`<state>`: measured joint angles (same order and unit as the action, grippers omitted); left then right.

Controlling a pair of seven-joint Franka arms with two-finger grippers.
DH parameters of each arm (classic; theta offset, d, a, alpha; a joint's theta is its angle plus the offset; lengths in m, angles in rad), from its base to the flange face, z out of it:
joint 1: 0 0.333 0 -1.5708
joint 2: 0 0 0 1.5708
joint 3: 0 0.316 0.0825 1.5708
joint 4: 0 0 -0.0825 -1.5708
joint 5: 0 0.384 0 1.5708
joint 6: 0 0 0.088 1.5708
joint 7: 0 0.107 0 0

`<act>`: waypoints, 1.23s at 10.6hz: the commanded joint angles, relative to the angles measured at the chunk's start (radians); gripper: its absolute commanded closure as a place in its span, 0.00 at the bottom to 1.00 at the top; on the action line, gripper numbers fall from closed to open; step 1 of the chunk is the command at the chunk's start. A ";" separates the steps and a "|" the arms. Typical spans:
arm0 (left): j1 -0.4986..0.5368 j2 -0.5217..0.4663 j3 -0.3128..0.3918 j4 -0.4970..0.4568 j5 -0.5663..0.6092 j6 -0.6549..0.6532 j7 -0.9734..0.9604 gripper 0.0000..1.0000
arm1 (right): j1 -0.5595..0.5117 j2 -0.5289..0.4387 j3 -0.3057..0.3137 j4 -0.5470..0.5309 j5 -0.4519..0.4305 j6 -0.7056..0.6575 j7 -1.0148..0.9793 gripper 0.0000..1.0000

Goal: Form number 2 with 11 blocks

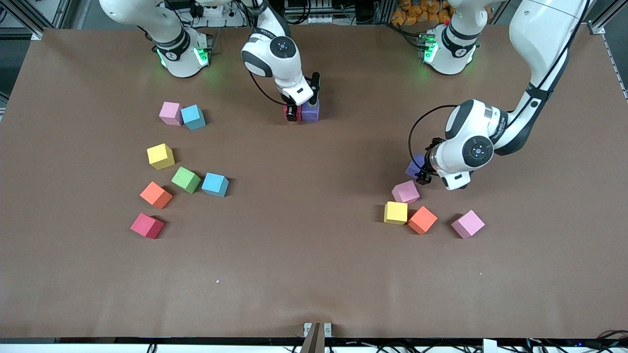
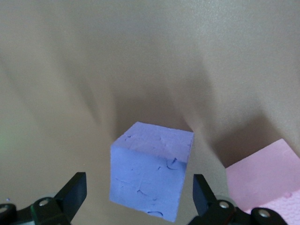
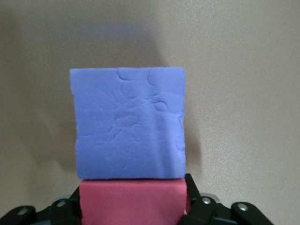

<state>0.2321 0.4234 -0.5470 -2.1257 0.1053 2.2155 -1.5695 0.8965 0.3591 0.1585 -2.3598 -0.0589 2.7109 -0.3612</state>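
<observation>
Blocks, small matte foam cubes, look light and squashy; best pinched across two flat sides. Right gripper (image 1: pixel 301 112) straddles a red foam cube (image 3: pixel 133 202) set touching a purple foam cube (image 3: pixel 129 124), fingers part-open. Left gripper (image 1: pixel 422 174) hangs wide open around another purple foam cube (image 2: pixel 152 168), holding nothing.

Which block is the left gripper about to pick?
Start at the cluster of blocks toward the left arm's end of the table. The left gripper hangs there, fingers open around a purple block. It is the only purple one there, beside a pink block.
</observation>
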 commanded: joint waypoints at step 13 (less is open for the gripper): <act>0.001 0.042 -0.007 0.009 0.057 0.015 -0.039 0.63 | -0.031 -0.127 0.001 0.025 -0.005 -0.169 0.016 0.00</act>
<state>0.2350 0.4780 -0.5469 -2.1200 0.1390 2.2409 -1.5743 0.8933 0.2752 0.1564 -2.3226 -0.0589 2.5753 -0.3562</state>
